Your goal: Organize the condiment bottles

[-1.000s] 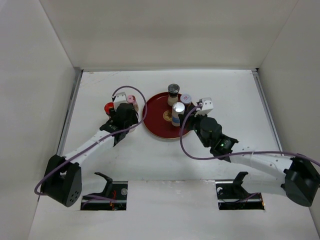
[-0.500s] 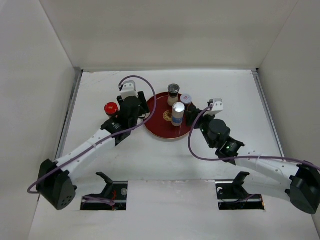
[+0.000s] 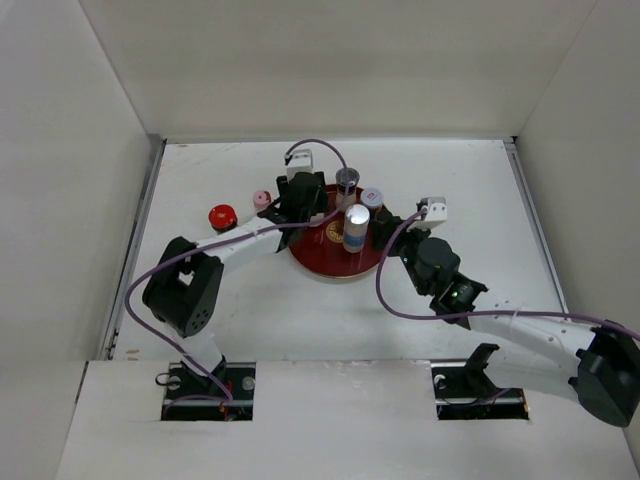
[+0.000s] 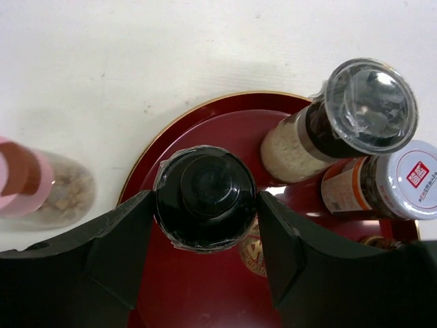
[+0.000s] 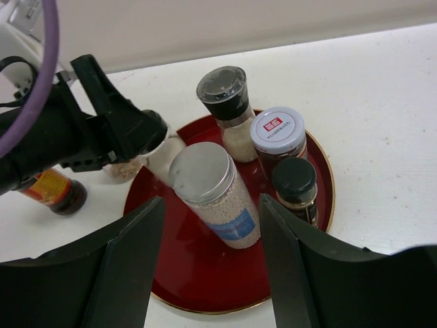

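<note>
Left hand (image 4: 205, 213) clamped on black-capped white bottle (image 4: 203, 183) at cap level, over left part of red tray (image 4: 179, 128); lifted or standing, cannot tell. Likely light, rigid, smooth, tippy: grip below cap safer. Right hand (image 5: 209, 210) partly open, holding nothing.

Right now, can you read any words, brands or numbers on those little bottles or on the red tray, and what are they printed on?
No text is clear enough to quote.
White-capped jar: red square on the lid with white characters, too small to read.
Red tray: gold emblem at its centre, partly hidden, illegible.
Dark bottle beside the tray: yellow-red label, blurred.
</note>
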### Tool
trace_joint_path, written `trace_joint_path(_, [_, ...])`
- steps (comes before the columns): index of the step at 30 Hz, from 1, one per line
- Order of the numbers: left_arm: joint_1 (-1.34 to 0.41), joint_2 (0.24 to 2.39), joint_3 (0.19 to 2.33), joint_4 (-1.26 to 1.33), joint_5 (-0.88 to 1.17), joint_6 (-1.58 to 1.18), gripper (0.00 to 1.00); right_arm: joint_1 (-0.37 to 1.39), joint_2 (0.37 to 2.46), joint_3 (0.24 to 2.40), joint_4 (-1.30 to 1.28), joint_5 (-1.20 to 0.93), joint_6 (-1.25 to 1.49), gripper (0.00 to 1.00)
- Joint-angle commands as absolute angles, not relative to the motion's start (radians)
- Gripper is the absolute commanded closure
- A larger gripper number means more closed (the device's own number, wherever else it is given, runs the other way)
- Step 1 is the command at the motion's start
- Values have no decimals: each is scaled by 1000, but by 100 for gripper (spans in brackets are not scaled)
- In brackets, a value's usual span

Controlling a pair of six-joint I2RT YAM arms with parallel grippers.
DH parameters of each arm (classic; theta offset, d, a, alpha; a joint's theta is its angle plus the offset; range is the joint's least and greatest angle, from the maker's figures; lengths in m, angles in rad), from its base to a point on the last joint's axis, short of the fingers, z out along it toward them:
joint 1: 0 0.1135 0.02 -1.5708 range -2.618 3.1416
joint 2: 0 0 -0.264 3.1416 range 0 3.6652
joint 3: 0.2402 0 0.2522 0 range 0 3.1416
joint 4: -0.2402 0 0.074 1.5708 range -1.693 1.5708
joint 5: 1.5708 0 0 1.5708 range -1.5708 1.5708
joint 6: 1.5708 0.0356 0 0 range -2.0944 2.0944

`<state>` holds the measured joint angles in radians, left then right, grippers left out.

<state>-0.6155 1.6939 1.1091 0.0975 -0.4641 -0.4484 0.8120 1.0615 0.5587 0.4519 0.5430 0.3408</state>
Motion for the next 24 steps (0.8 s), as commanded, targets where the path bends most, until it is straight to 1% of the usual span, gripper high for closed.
trace_joint_path(1, [-610,1693,1198,273,-442,-426,69,806,1052,558,514,555,356,36])
trace_joint_path(9, [-597,1825,1264,307,-446,-396,69,806,1071,563,514,554,356,36])
trace_joint_path(12, [-597,1842,1270,314,-469,-380,63,805,1071,563,514,552,354,36])
trace_joint_path(14, [-597,1844,1263,327,-489,-368,57,803,1074,563,514,552,354,36])
trace_joint_path(16, [-600,1835,1249,334,-497,-361,42,803,1078,564,514,552,354,36])
trace_joint_path(19, [-613,1796,1215,345,-503,-351,25,803,1078,565,514,551,354,36])
trace_joint_path(22, [-625,1726,1160,370,-518,-347,15,803,1078,565,514,549,354,36])
trace_joint_path(24, [-628,1674,1123,393,-517,-347,12,803,1081,566,514,549,356,36])
